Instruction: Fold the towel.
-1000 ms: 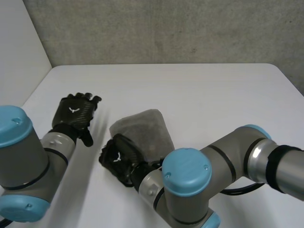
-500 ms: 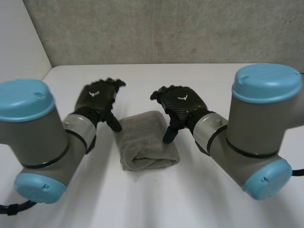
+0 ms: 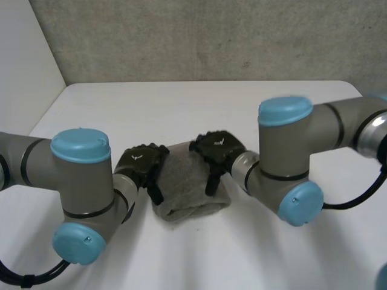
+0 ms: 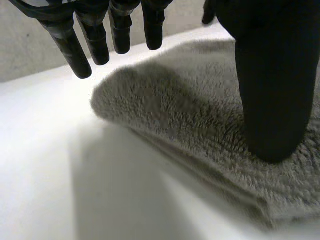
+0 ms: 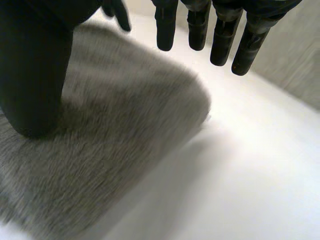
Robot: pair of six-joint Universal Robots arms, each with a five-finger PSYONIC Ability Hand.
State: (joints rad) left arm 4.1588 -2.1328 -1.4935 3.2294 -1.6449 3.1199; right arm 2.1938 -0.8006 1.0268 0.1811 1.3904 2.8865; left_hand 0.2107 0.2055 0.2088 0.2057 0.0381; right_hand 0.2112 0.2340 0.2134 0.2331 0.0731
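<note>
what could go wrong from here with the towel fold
1. Each thumb hovers just above the folded towel; sliding the left hand or right hand sideways could drag the top layer and open the fold.
2. Both hands' fingers are straight and grip nothing, so a lift now would likely leave the towel behind.

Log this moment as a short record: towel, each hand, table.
towel: grey, folded into a thick pad, lying on the table
left hand: open, thumb just above the towel's left side, fingers straight above it
right hand: open, thumb just above the towel's right side, fingers straight
table: white
</note>
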